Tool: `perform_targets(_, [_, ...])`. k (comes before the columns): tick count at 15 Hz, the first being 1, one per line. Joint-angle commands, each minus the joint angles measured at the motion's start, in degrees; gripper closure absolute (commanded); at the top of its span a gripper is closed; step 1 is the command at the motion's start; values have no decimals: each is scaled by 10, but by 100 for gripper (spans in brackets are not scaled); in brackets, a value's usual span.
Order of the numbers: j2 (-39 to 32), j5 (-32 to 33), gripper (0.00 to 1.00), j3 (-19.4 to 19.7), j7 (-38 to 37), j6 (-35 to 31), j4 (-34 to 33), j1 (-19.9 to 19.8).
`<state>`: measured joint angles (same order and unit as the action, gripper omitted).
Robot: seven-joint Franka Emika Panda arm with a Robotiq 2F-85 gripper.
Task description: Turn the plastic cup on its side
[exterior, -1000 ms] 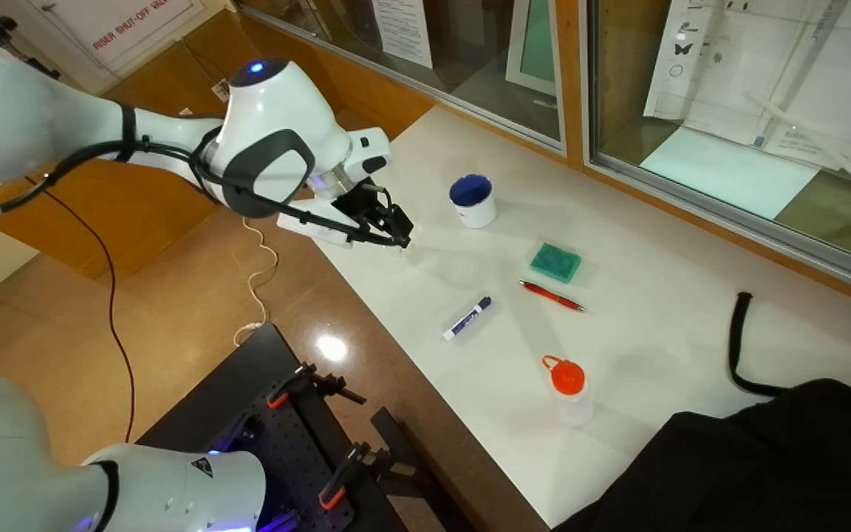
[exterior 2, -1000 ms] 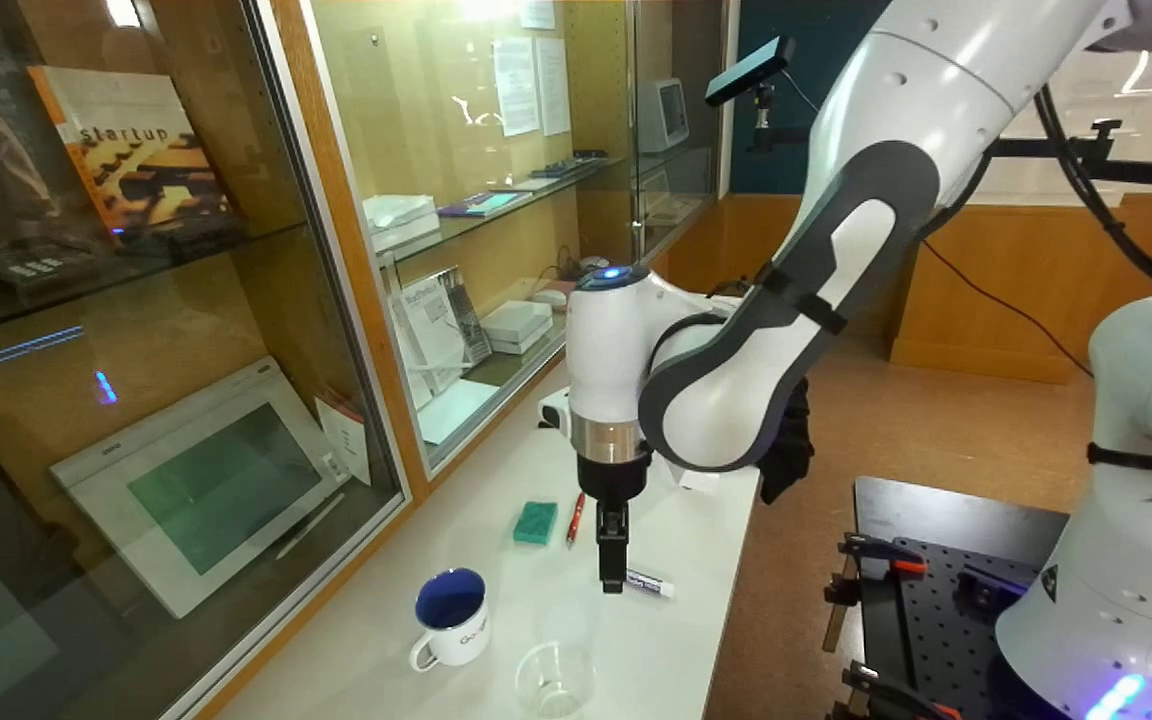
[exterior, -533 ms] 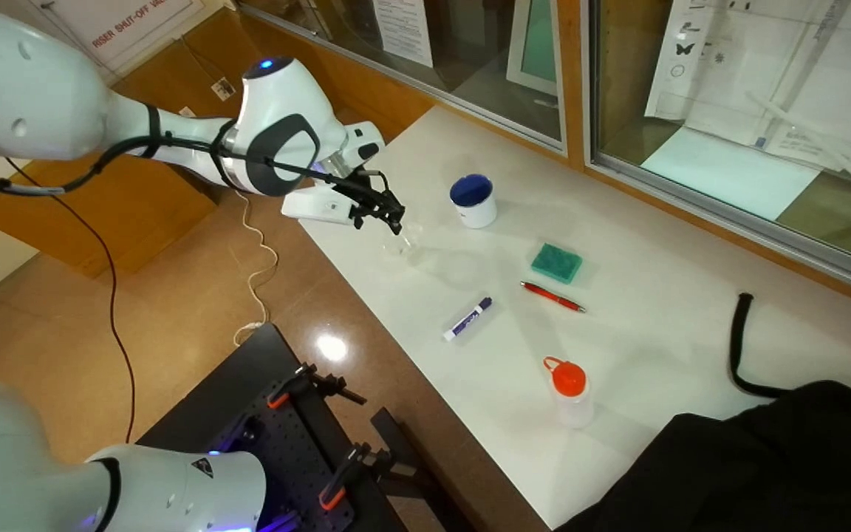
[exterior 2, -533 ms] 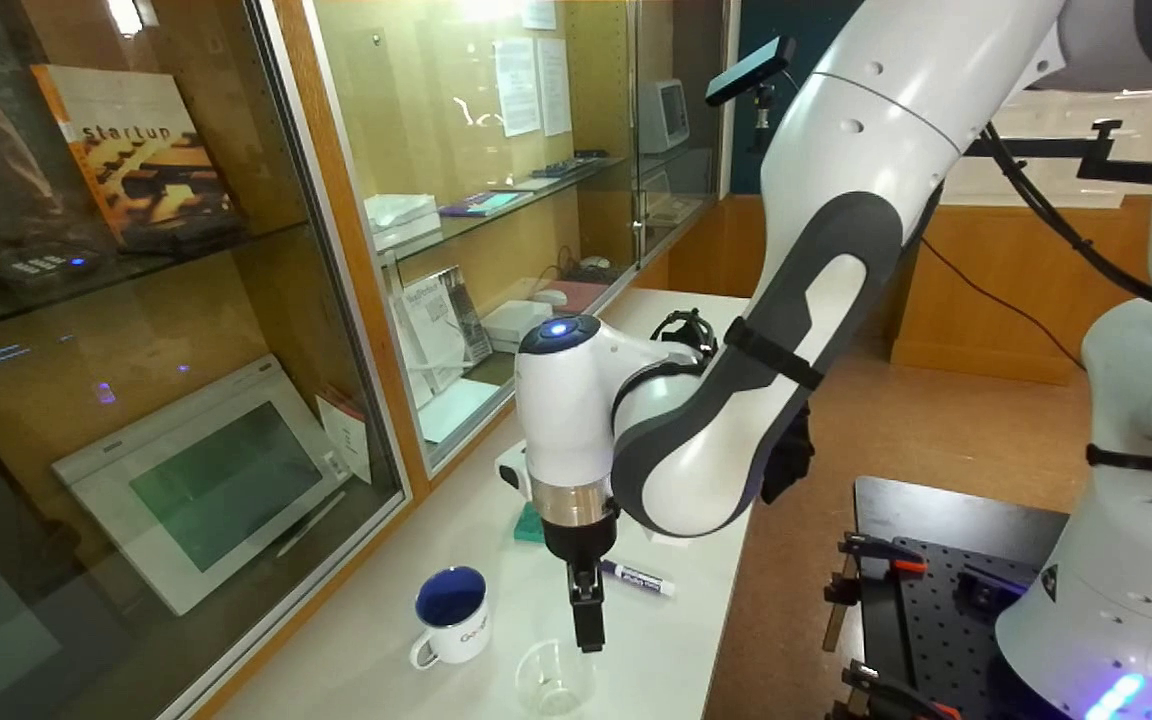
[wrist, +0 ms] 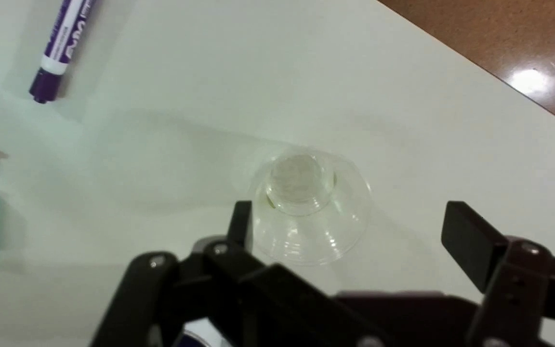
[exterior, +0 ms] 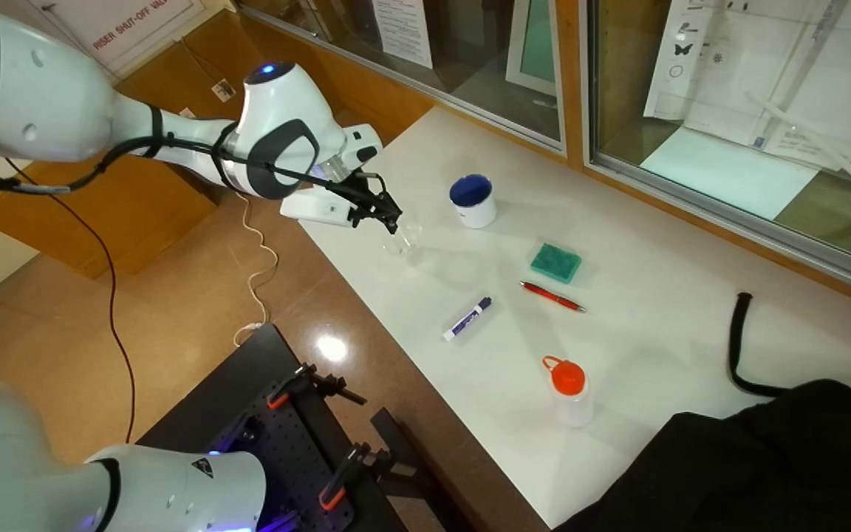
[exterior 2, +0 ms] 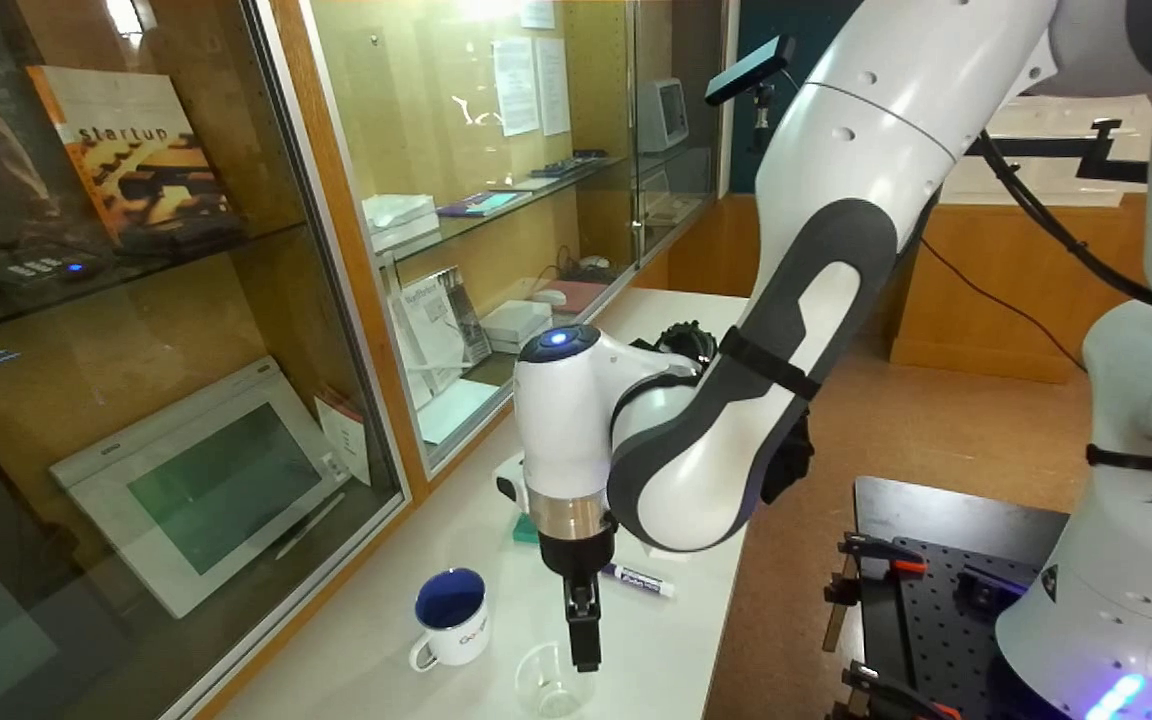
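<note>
The clear round plastic cup (wrist: 312, 214) stands upright on the smooth white tabletop (exterior: 654, 318), near one edge. Its thin see-through wall tapers from a wide rim to a smaller circular base, dotted with glints. Close to the cup hangs the matte black jointed gripper (wrist: 347, 226), its blocky, square-ended fingers (wrist: 472, 246) spread wide; in the wrist view one fingertip overlaps the cup's side, and whether it touches cannot be told. Near the cup sits a glossy white cylindrical mug (exterior 2: 458, 638) with a dark blue interior. Farther off lie a green sponge (exterior: 555, 263), mottled on its broad face, a slim red pen (exterior: 552, 296) with metallic ends and a purple-and-white marker (exterior: 467, 319). Well apart stands a translucent bottle (exterior: 574, 408) with an orange-red looped lid (exterior: 567, 377); dull black fabric (exterior: 765, 465) covers part of the tabletop.
</note>
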<state>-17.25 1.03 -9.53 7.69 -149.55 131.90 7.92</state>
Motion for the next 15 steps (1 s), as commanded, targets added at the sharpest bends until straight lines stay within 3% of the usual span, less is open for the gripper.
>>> perform_targets(1, [-34,14,0,-10,-19,-43,-16,22])
perform_targets(8, [-93,99,0,34,-123,-53,-60,96])
perform_targets(15, [-156,102,0,67,-187,-60,-105,125])
